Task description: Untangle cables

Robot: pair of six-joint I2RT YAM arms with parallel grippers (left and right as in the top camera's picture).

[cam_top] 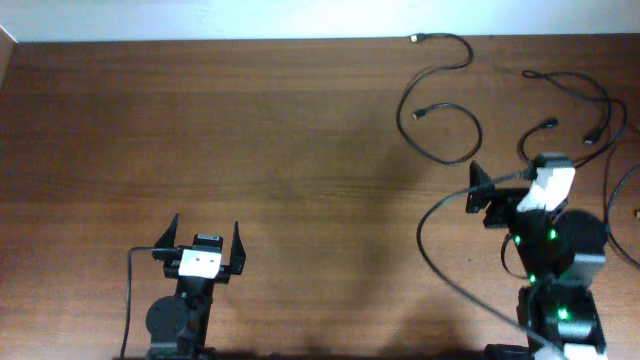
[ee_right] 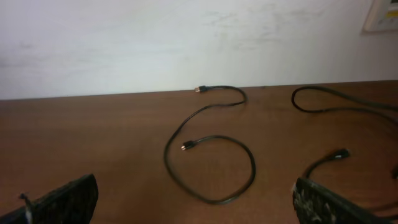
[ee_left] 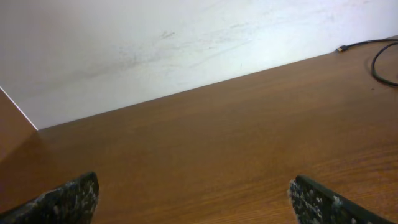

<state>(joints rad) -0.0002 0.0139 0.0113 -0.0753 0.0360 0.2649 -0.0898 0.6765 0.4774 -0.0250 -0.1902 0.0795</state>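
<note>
Several thin black cables lie apart on the back right of the wooden table. One cable (cam_top: 440, 158) (ee_right: 214, 200) has a gold plug by the wall (cam_top: 415, 39) (ee_left: 339, 48) and curls into a loop. A second cable (cam_top: 572, 88) (ee_right: 323, 111) runs to the right. A third cable's plug (cam_top: 550, 125) (ee_right: 341, 153) lies beside my right gripper (cam_top: 512, 168) (ee_right: 195, 186), which is open just short of the loop and holds nothing. My left gripper (cam_top: 205, 226) (ee_left: 193, 186) is open over bare wood at the front left, far from all the cables.
A white wall (ee_left: 155, 43) borders the table's back edge. Another black cord (cam_top: 612, 190) lies along the right edge. Thick black arm wires (cam_top: 440, 265) trail beside the right arm's base.
</note>
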